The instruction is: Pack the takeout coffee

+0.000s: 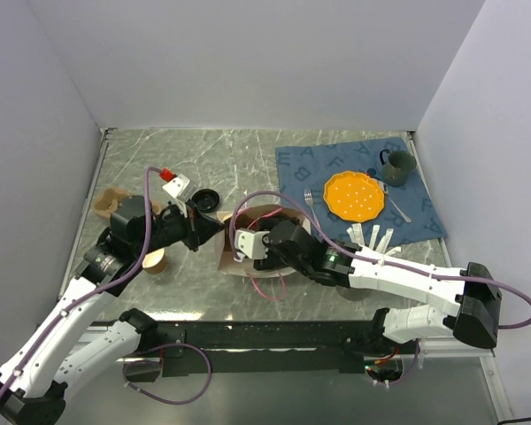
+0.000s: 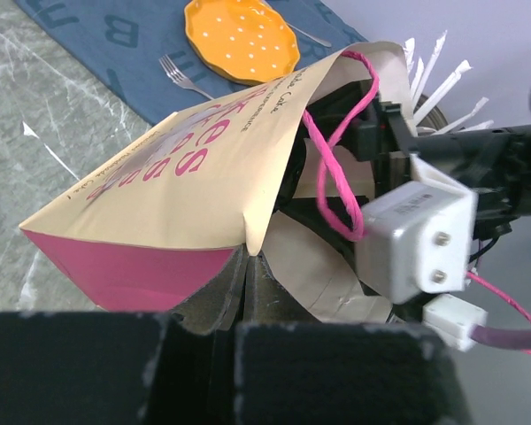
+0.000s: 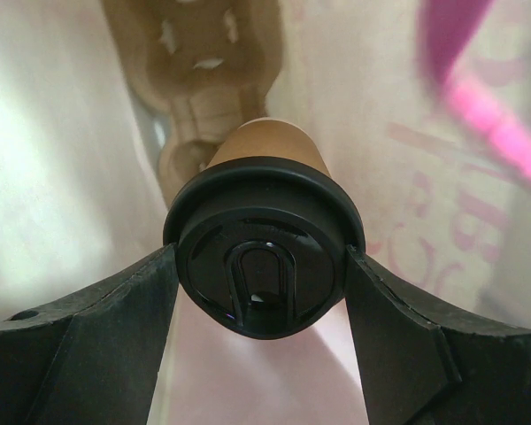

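**Top view:** The paper bag (image 1: 264,215) stands upright at centre. The left gripper (image 1: 211,227) is pressed together on the rim at the bag's 9 o'clock, holding the mouth wide. The right arm (image 1: 380,270) reaches in from 4 o'clock. A loose black lid (image 1: 204,197) lies at 10 o'clock and an open brown cup (image 1: 155,259) at 8 o'clock. An orange plate (image 1: 355,196) and a green mug (image 1: 396,166) sit off at 2 o'clock, and none of these obstructs.

**Left wrist:** The fingers pinch the bag's folded edge. The pink handle (image 2: 332,168) loops across the mouth at 1 o'clock and could snag.

**Right wrist:** The right gripper (image 3: 261,257) clamps the takeout coffee (image 3: 265,150) by its lid, well inside the bag. A moulded cardboard carrier (image 3: 199,62) lies deeper at 12 o'clock. What appears left is seating the cup, letting go and withdrawing.
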You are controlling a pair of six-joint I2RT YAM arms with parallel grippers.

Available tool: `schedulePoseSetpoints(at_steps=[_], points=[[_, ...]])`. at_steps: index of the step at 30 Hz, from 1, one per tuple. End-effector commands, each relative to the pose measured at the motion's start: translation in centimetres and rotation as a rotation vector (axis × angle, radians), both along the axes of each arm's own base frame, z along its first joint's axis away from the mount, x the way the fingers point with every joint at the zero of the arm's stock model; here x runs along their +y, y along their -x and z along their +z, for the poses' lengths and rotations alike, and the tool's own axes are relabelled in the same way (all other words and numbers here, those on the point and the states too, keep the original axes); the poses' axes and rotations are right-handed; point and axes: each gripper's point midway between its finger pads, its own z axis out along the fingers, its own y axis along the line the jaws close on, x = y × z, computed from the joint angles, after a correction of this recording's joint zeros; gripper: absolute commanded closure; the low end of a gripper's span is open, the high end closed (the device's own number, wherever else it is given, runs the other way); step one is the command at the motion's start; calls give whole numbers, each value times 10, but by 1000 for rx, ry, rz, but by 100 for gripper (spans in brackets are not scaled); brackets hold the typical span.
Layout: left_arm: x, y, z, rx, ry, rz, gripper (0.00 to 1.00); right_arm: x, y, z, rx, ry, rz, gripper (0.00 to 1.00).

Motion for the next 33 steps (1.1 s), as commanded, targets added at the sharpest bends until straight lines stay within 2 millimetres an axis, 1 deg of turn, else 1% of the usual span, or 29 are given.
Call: schedulePoseSetpoints(at_steps=[1, 7, 11, 15, 23, 33], points=[[-4, 9, 18, -109, 28, -71, 99, -7, -1, -6, 2, 7, -19, 52], [-4, 9, 12, -112, 19, -79, 99, -8, -6, -12, 34, 17, -39, 53], [-5, 8, 13, -112, 16, -81, 99, -7, -9, -13, 42, 29, -40, 53], [-5, 7, 13, -114, 7, -84, 99, -8, -9, -21, 64, 45, -56, 53], [-4, 9, 17, -105, 15, -78, 99, -4, -13, -24, 65, 35, -75, 53], [-3, 10, 17, -79, 16, -72, 99, -2, -20, -25, 37, 18, -106, 53]])
